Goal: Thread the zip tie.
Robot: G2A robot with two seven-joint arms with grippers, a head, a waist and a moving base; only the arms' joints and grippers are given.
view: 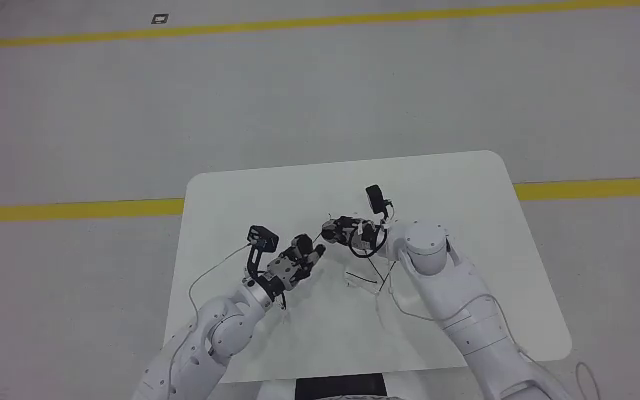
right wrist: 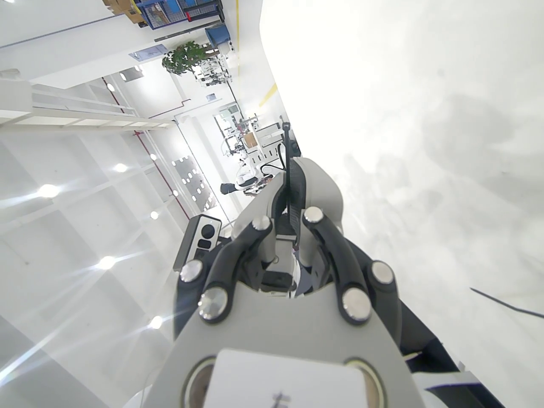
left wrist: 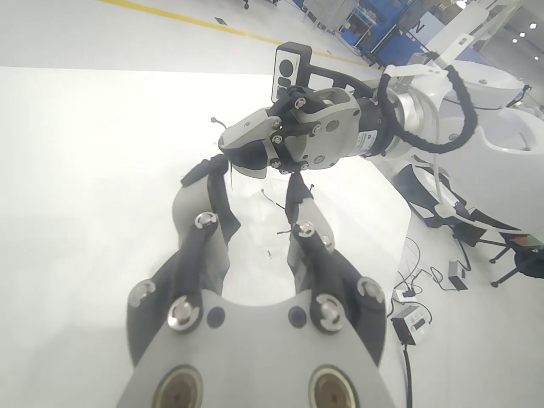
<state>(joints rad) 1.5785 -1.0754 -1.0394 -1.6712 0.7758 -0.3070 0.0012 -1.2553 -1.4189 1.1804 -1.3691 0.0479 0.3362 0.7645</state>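
Note:
A thin black zip tie (right wrist: 287, 159) is pinched between the fingers of my right gripper (right wrist: 293, 171), which is shut on it; its tip sticks out past the fingertips. Seen from the left wrist, the right gripper (left wrist: 242, 154) hovers above the white table (view: 450, 200), with the zip tie's (left wrist: 217, 121) end curling out of its tip. My left gripper (left wrist: 255, 180) is open right below and in front of it, one fingertip (left wrist: 212, 167) almost touching the right gripper's tip. From above, the left gripper (view: 305, 250) and right gripper (view: 335, 228) meet near the table's middle.
Several loose black zip ties (left wrist: 272, 203) lie on the table under the grippers, also seen from above (view: 362, 278). Another loose zip tie (right wrist: 505, 304) lies beside the right arm. The table's far half (view: 300, 190) is bare white surface.

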